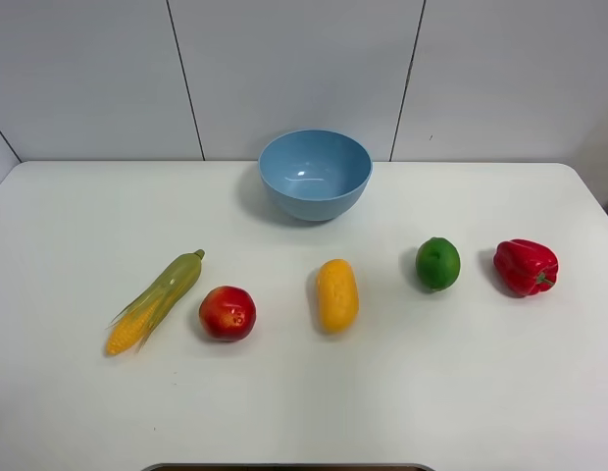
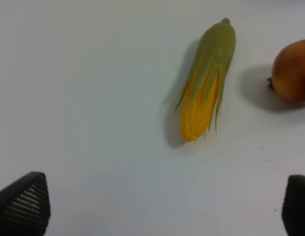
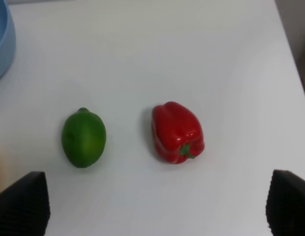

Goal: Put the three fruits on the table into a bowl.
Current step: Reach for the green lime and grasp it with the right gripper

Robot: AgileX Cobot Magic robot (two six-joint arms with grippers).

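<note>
On the white table (image 1: 304, 402) three fruits lie in a loose row: a red apple (image 1: 227, 313), an oblong yellow-orange mango (image 1: 336, 294) and a green lime (image 1: 437, 263). Behind them stands the empty light-blue bowl (image 1: 315, 174). Neither arm shows in the exterior high view. My left gripper (image 2: 160, 211) is open above bare tabletop, with the apple (image 2: 292, 71) off to one side ahead of it. Open too is my right gripper (image 3: 155, 206), the lime (image 3: 83, 138) lying ahead of it and the bowl's rim (image 3: 2, 44) at the frame's edge. Neither gripper holds anything.
A green-husked corn cob (image 1: 157, 300) lies left of the apple and shows ahead of the left gripper (image 2: 206, 83). A red bell pepper (image 1: 525, 266) sits right of the lime, close beside it in the right wrist view (image 3: 177, 132). The table's right edge runs near the pepper.
</note>
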